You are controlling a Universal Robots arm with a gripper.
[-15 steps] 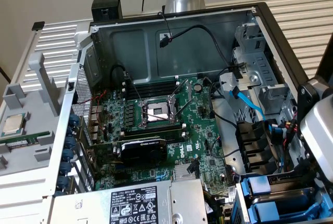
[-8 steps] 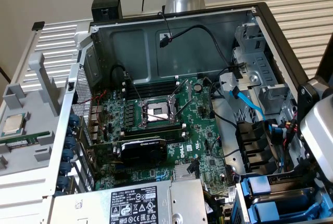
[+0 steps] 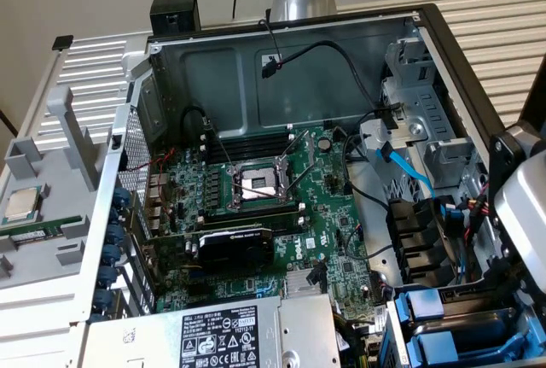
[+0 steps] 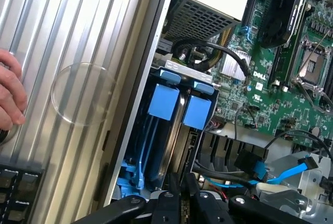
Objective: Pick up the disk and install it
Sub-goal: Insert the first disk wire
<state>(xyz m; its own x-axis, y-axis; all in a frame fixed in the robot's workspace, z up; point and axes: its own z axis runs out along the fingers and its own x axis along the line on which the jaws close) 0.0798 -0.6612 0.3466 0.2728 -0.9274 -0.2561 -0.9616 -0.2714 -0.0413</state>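
Your claw (image 4: 183, 195) is clenched, its fingers nearly together; I cannot tell whether the tips touch anything. Straight ahead of it the disk (image 4: 169, 142) stands on edge in the drive bay: a grey metal slab in a blue carrier. A second blue carrier (image 4: 197, 112) crowds one side. The ribbed silver panel (image 4: 104, 78) borders the other, with a person's hand (image 4: 10, 94) at its far edge.

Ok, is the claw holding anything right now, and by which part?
It cannot be told. The claw is close over the two blue disk carriers, but whether it grips one of them, or where, is hidden.
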